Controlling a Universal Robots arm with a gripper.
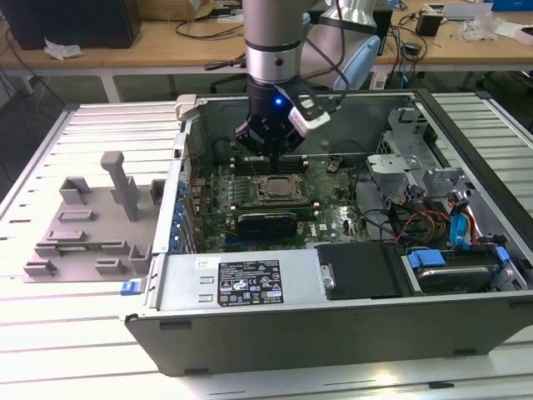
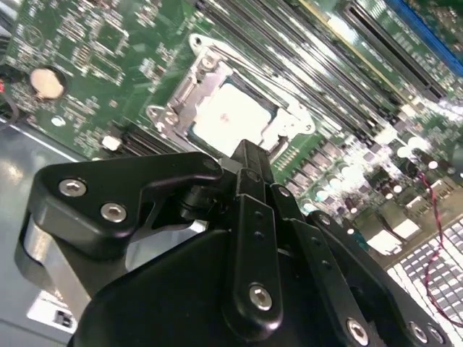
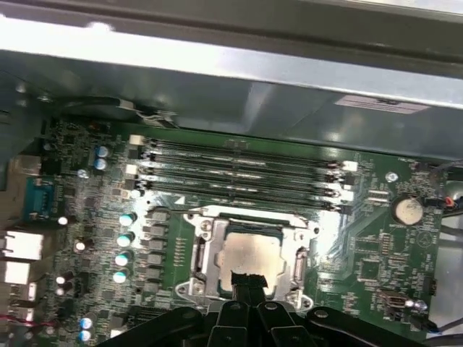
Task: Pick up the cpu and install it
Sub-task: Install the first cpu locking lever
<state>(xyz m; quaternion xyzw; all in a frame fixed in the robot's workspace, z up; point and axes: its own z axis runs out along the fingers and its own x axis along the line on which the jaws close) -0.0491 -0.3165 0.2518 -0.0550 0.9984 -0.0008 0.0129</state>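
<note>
The cpu lies in the motherboard socket; the gripper hangs just above it, jaws seemingly closed on nothing.

Cluttered wooden desks stand behind a ribbed metal table.
</note>
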